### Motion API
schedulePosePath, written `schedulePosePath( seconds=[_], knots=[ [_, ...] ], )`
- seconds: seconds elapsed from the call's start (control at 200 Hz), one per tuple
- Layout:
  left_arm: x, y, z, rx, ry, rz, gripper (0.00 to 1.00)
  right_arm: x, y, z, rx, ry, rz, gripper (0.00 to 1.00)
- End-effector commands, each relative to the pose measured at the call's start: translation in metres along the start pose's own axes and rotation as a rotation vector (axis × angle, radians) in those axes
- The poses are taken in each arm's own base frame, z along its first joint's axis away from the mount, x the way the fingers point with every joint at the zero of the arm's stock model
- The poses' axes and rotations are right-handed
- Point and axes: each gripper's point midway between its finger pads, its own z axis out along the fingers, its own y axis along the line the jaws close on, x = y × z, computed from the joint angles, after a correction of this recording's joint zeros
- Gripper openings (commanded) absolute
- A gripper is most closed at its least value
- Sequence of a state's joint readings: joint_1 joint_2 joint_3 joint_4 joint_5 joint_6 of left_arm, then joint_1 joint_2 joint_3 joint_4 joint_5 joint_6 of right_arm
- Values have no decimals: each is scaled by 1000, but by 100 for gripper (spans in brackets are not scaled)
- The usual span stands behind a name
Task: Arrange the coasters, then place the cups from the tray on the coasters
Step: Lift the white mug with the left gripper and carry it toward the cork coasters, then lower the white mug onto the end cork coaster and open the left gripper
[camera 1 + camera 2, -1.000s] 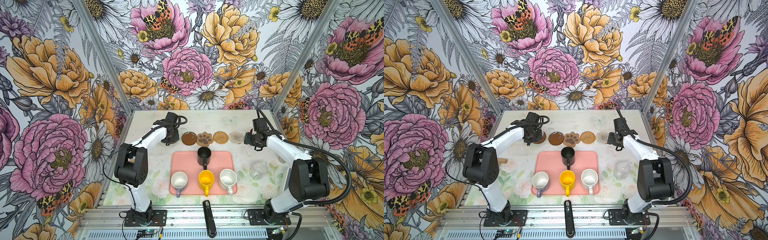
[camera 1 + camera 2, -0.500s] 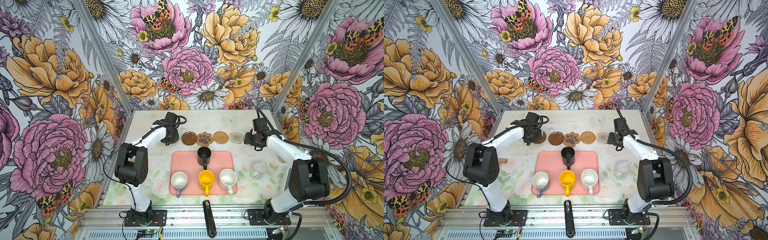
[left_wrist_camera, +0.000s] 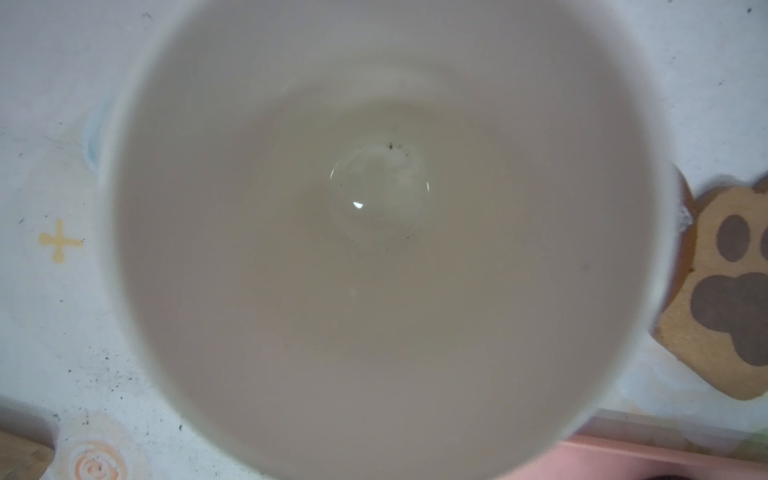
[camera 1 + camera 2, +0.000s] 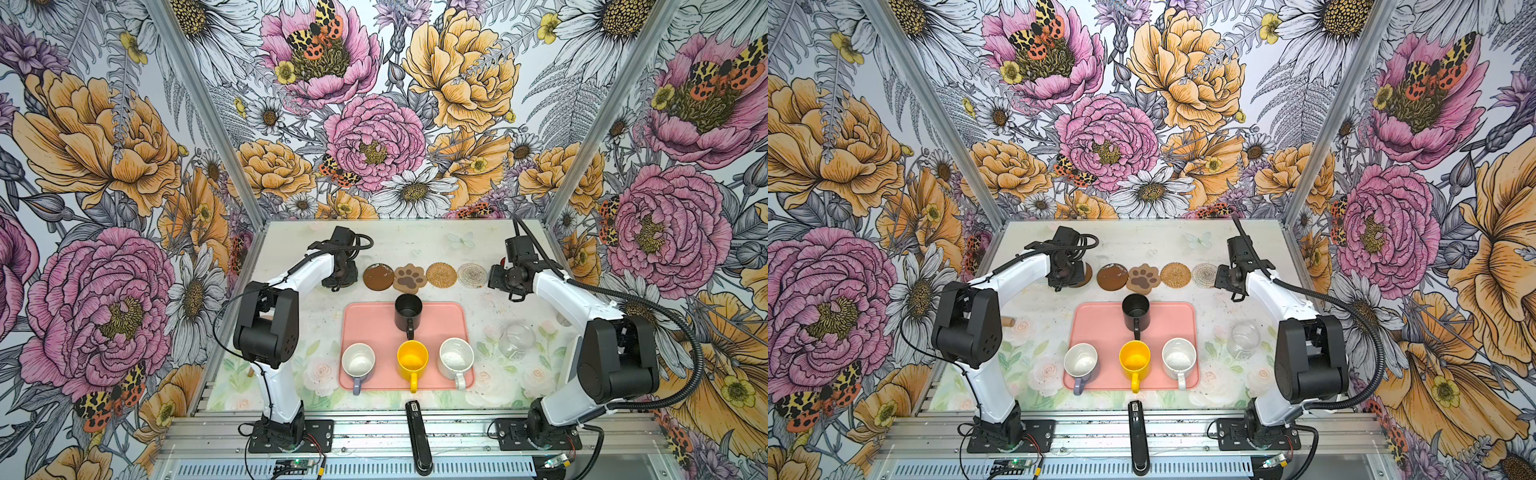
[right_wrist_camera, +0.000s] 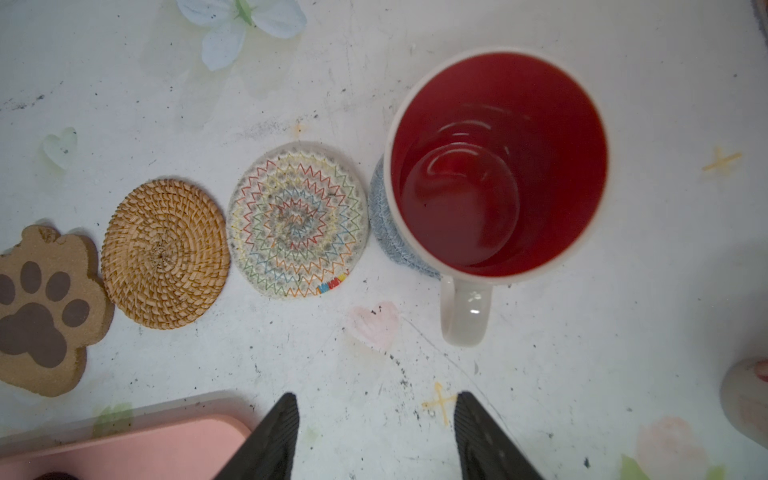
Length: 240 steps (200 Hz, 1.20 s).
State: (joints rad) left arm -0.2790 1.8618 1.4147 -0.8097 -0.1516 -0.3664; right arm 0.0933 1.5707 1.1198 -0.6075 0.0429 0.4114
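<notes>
R gripper (image 5: pixel 376 395) spread, empty, nr red-lined mug (image 5: pixel 498 166), L gripper (image 4: pixel 340 279) over white mug (image 3: pixel 374 249), grip can't tell

tray (image 4: pixel 374 328) — 4 cups (image 4: pixel 412 358) upright | red-lined cup (image 5: pixel 498 166) — on blue coaster (image 5: pixel 384 224)
</notes>
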Motion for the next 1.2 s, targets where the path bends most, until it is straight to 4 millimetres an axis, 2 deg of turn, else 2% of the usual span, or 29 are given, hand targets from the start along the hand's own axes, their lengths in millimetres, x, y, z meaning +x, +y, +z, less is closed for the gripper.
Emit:
schedulePosePath(
  seconds=[0.0,0.13,0.415,0.616,0.921,0.941,1.196],
  knots=[
    [-18,-1,-3,14,-54,-23,0,-4,5,-4,-22,-23,14,62],
    [-17,-1,-3,20,-50,-25,0,-4,5,-4,-21,-23,14,62],
    [-16,-3,-4,28,-50,-23,22,-2,4,-3,-19,-20,17,62],
    [-17,-3,-6,29,-55,-23,30,-2,4,-4,-20,-23,18,62],
    [-18,-2,-13,34,-67,-24,32,-3,4,-12,-25,-39,25,62],
    [-24,-2,-27,49,-100,-30,32,-3,4,-13,-25,-44,26,63],
    [-31,-7,-65,98,-177,-12,33,-13,5,-42,-30,-103,15,63]
  ],
)
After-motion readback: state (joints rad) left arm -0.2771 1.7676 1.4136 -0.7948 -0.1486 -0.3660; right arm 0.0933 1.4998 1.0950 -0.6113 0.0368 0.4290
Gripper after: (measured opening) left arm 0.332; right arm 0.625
